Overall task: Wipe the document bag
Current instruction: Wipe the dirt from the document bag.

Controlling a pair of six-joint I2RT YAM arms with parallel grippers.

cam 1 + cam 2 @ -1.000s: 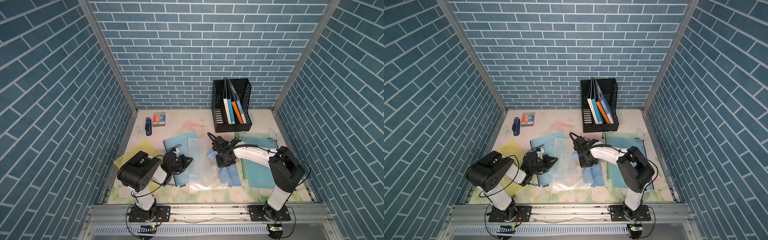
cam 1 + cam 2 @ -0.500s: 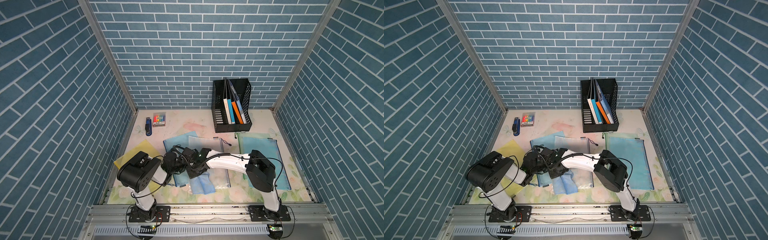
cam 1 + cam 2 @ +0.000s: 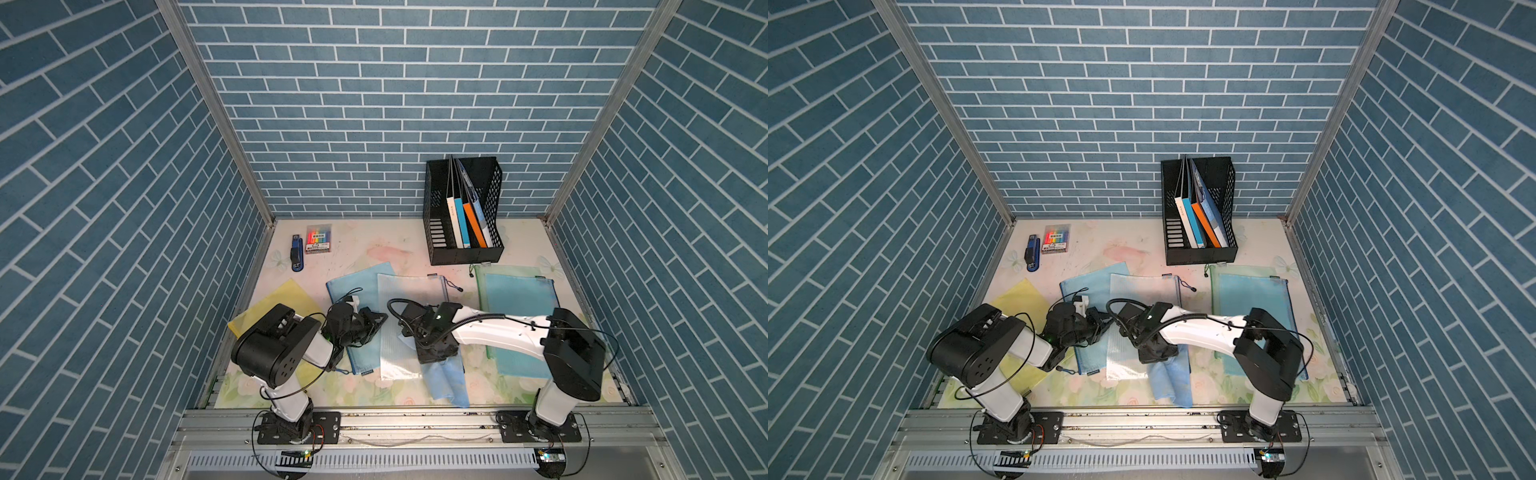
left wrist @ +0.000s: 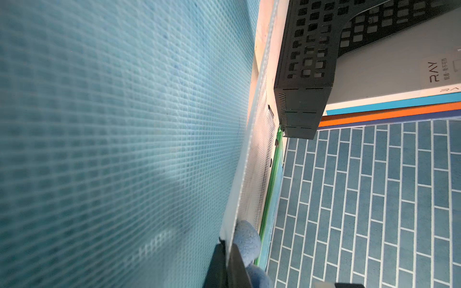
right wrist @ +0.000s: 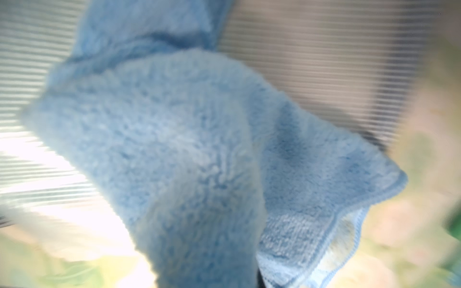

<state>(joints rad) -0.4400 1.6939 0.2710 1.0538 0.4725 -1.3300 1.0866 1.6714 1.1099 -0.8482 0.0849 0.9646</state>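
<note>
While left gripper (image 3: 377, 321) pinches the document bag (image 3: 409, 293) edge, right gripper (image 3: 437, 360) clamps cloth (image 3: 448, 381) upon it.

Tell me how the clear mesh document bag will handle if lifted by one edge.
Probably floppy: the clear mesh document bag is a thin flat sheet, and its edge bows where the left tool pinches it. Likely light, since it looks empty. Its glossy surface may slide when pushed.

A: In both top views we see bright, even light, faint shadows, sharp focus throughout.
B: In the right wrist view we find the blue cloth (image 5: 187, 149) blurred, white glare beside it.
</note>
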